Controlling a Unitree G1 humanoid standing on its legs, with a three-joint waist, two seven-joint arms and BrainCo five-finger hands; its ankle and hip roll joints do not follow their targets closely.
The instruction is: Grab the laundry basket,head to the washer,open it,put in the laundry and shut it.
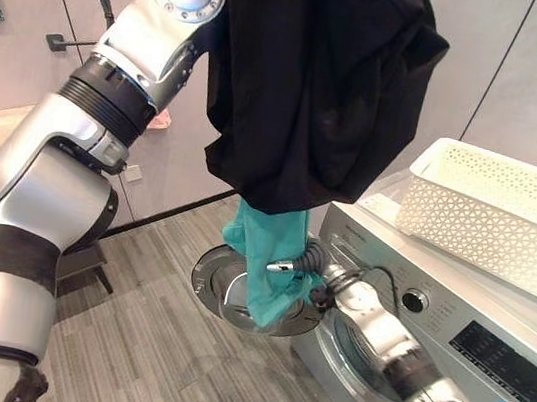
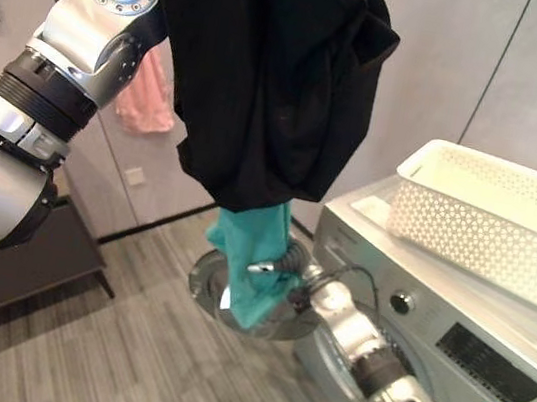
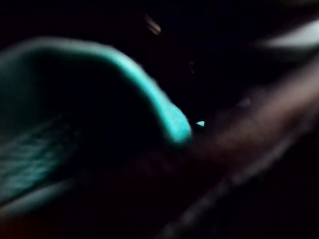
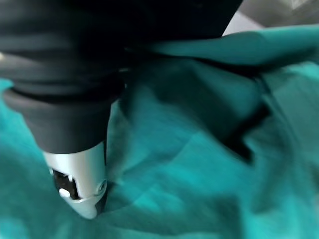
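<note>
A large black garment [image 1: 306, 85] hangs from my raised left arm, and a teal cloth [image 1: 266, 251] dangles below it. The left hand itself is buried in the laundry; the left wrist view shows a teal fold [image 3: 169, 119] in darkness. My right hand [image 1: 307, 265] reaches out in front of the washer [image 1: 488, 355] and is open at the lower end of the teal cloth, one finger [image 4: 79, 184] lying against the fabric [image 4: 199, 149]. The round washer door [image 1: 212, 274] stands open, down behind the hanging cloth. The white laundry basket [image 1: 499, 215] sits on top of the washer.
Grey wall panels stand behind the washer, with a pink cloth [image 2: 148, 92] hanging at the left. A low dark bench [image 2: 47, 259] is by the wall on the left. Wood-look floor [image 1: 173, 369] lies in front of the washer.
</note>
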